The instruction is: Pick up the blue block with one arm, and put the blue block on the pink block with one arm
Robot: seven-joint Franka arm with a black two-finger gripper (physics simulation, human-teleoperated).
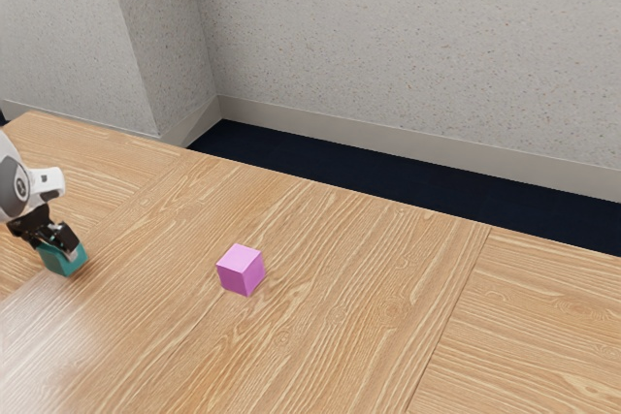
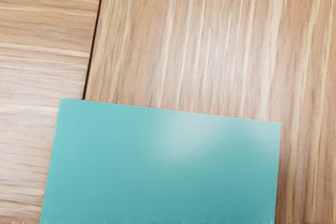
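The blue block (image 1: 68, 262), teal in shade, is at the exterior view's far left, low over the wooden table (image 1: 369, 336). My gripper (image 1: 58, 251) comes down on it from above, its black fingers (image 1: 46, 237) pressed against the block's sides, shut on it. In the wrist view the blue block (image 2: 163, 166) is large and close under my hand, over the wood. The pink block (image 1: 241, 270) rests on the table well to the exterior view's right of the gripper, apart from it.
The tabletop is made of wooden panels with seams (image 1: 456, 307) between them. Behind it a dark floor strip (image 1: 408, 181) runs along a speckled grey wall (image 1: 388, 36). Open table surface lies between the gripper and the pink block.
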